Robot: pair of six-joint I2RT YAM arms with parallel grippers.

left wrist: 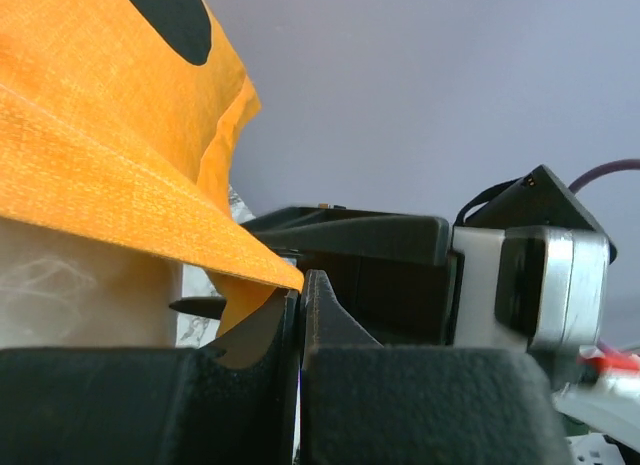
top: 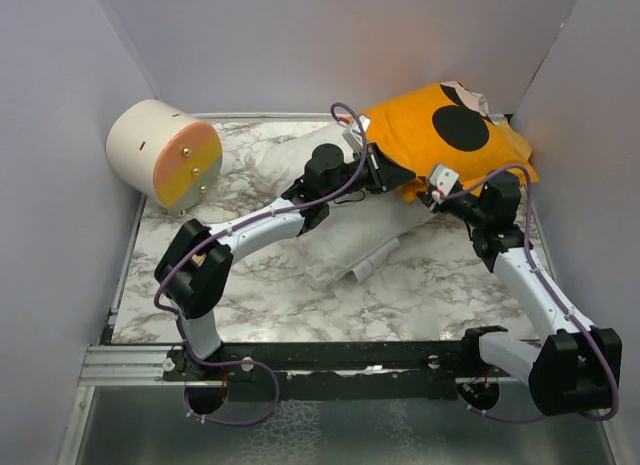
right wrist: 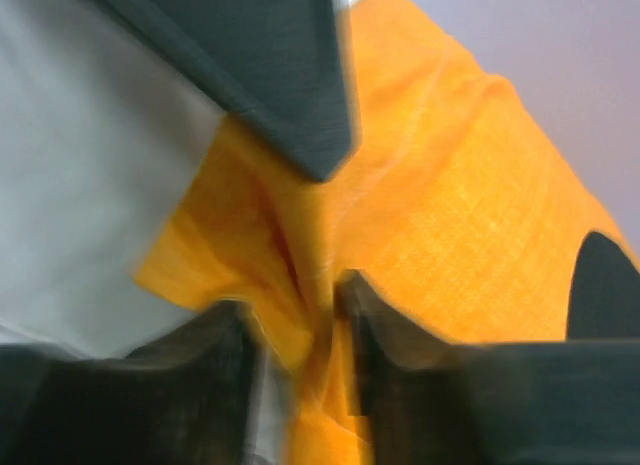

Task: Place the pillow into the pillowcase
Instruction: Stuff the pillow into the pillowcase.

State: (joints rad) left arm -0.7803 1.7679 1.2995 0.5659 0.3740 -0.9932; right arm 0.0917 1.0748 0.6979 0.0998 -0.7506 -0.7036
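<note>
You are dealing with two soft things, and neither will hold a shape for you. The pillow (top: 335,235) is plump, light and springy; it lies across the middle of the marble table (top: 250,305), its far right end tucked at the mouth of the pillowcase (top: 450,135), with most of its bulk outside toward the near left. The pillowcase is thin, limp cloth bunched in the far right corner, Mickey face up, so it will probably wrinkle and slide rather than push. In my judgement the hem at the opening is the place to hold it, one grip on each side, so the mouth can be spread and drawn over the filling. Your left gripper (left wrist: 302,297) is clamped tight with the orange hem pinched between its jaws, the arm reaching from the near left over the pillow to the left side of the opening. Your right gripper (right wrist: 295,310) sits at the right side of the opening, forearm angled in from the near right, jaws partly apart with a fold of orange cloth between them; the view is blurred, so I cannot tell whether the pads bite yet. Check that grip before pulling, since one layer may slip free.
</note>
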